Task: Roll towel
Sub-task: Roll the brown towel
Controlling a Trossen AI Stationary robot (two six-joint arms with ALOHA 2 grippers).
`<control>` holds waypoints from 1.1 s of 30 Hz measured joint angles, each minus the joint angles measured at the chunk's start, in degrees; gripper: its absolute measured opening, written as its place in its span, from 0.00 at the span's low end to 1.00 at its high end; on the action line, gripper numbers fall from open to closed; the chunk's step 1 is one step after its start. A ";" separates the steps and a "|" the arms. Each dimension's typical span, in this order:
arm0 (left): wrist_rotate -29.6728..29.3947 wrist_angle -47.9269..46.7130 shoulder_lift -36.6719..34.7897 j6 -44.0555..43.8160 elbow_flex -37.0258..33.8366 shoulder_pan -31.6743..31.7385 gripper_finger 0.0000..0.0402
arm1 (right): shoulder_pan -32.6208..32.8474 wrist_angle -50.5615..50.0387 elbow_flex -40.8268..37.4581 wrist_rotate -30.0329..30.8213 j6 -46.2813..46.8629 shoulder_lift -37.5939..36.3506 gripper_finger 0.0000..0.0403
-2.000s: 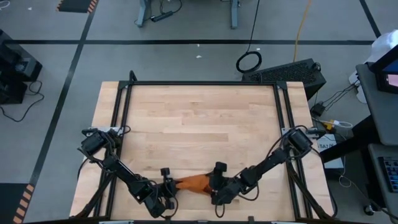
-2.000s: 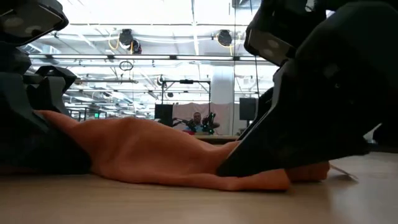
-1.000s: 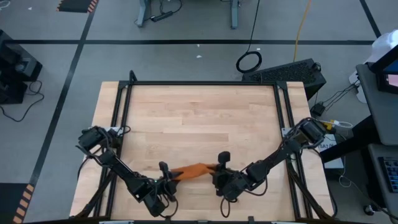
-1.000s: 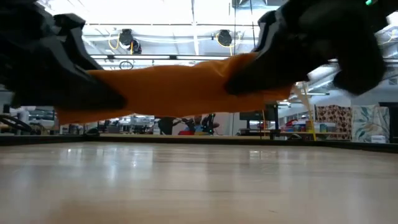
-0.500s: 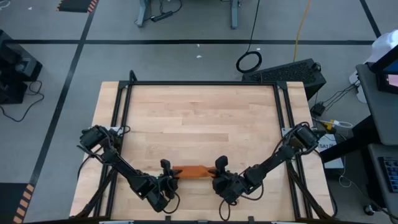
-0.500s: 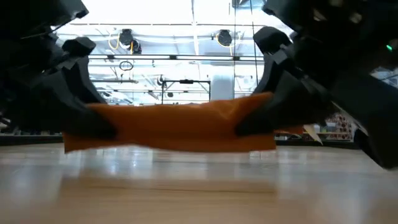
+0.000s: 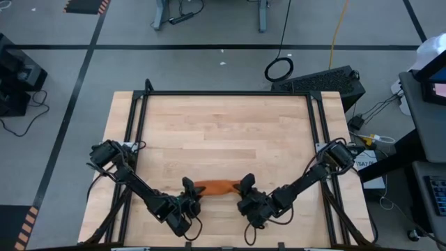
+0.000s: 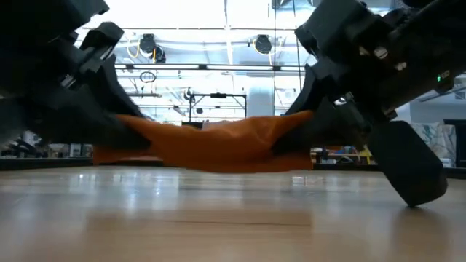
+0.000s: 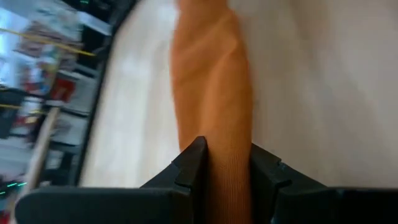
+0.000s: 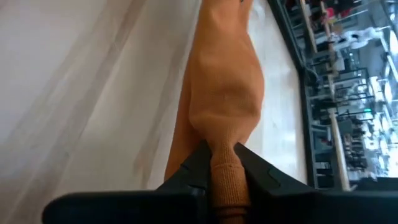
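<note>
The burnt-orange towel (image 7: 217,187) is gathered into a narrow band near the table's near edge and stretches between my two grippers. My left gripper (image 7: 191,189) is shut on its left end, my right gripper (image 7: 243,187) on its right end. In the low view the towel (image 8: 218,145) sags a little in the middle. Its underside hangs clear of the tabletop. Both wrist views look along the band, the towel (image 9: 211,93) in the left one and the towel (image 10: 224,87) in the right. My left gripper pinches the towel's bunched left end (image 9: 227,163) between its two fingers, several layers together. The fingers (image 9: 193,165) slant down from the near left and lie along the band. My right gripper pinches the bunched right end (image 10: 225,163) between its two fingers, several layers gathered thin. The fingers (image 10: 252,167) slant down from the near right, along the band, which widens just past them.
A black metal frame (image 7: 223,93) runs along the wooden table's far edge and down both sides. The wood (image 7: 223,139) beyond the towel is bare. Both arms reach in low from the near corners.
Both grippers have come down toward the table with the towel, the right one more, and both have rolled about their wrists. The towel, held high and taut a second ago and slanting in the high view, now lies level, low over the table, with a slack middle.
</note>
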 joint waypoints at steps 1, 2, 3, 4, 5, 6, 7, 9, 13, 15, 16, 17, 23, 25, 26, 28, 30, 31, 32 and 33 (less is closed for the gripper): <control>1.56 0.03 0.00 -0.01 0.00 -0.03 0.21 | -0.26 0.47 0.04 -0.79 -0.08 0.35 0.08; 3.11 0.09 0.00 -0.06 0.00 -0.04 0.21 | -0.31 0.72 0.13 -1.30 -0.54 0.48 0.08; 4.45 0.08 0.00 -0.02 0.00 -0.12 0.21 | -0.32 0.89 0.12 -1.50 -0.86 0.51 0.08; 5.57 -0.07 0.00 -0.02 0.00 -0.16 0.21 | -0.32 0.98 0.13 -1.71 -1.07 0.52 0.08; 6.68 -0.19 0.00 -0.02 -0.06 -0.15 0.21 | -0.32 1.17 0.11 -1.84 -1.36 0.54 0.08; 7.38 -0.23 0.00 -0.14 -0.31 -0.15 0.21 | -0.29 1.39 0.11 -1.99 -1.99 0.56 0.08; 7.71 -0.28 -0.01 -0.32 -0.50 -0.15 0.21 | -0.24 1.60 0.11 -2.35 -2.88 0.57 0.08; 7.95 -0.27 -0.07 -1.55 -0.72 -0.13 0.21 | -0.23 1.76 0.13 -4.25 -3.87 0.58 0.08; 8.08 -0.26 -0.07 -2.19 -0.79 -0.15 0.21 | -0.65 1.28 0.13 -8.80 -3.15 0.56 0.08; 8.16 -0.16 -0.07 -1.78 -0.80 -0.15 0.21 | -0.90 1.11 0.12 -9.85 -2.70 0.56 0.09; 8.20 -0.19 -0.07 -1.72 -0.80 -0.15 0.21 | -0.89 1.10 0.11 -9.89 -2.45 0.57 0.09; 8.25 -0.28 -0.07 -1.63 -0.80 -0.15 0.21 | -0.85 1.15 0.09 -9.90 -2.30 0.57 0.10; 6.72 -2.04 -0.01 -0.42 0.12 -0.53 0.21 | -0.65 0.38 -0.22 -12.52 1.49 -1.27 0.15; 5.48 -2.05 0.07 1.84 0.75 -0.68 0.21 | -1.13 -0.47 -0.28 -17.38 5.48 -2.82 0.18; 5.13 -1.97 0.05 3.42 1.11 -0.69 0.21 | -1.72 -1.01 -0.28 -20.24 7.87 -3.78 0.19; 4.89 -1.95 0.04 6.13 1.36 -0.70 0.21 | -3.35 -2.05 -0.15 -24.37 13.34 -5.23 0.21; 4.56 -2.05 0.04 8.15 1.38 -0.70 0.21 | -4.62 -4.56 -0.15 -26.19 17.25 -5.74 0.22; 3.18 -1.97 0.04 8.75 1.43 -0.70 0.21 | -5.02 -5.94 -0.19 -25.98 17.95 -5.80 0.22; 1.31 -1.95 0.04 9.13 1.44 -0.70 0.21 | -5.19 -7.08 -0.20 -25.12 18.74 -5.84 0.22; -0.77 -1.94 0.04 9.63 1.44 -0.75 0.21 | -5.15 -7.99 -0.20 -23.23 18.91 -5.92 0.21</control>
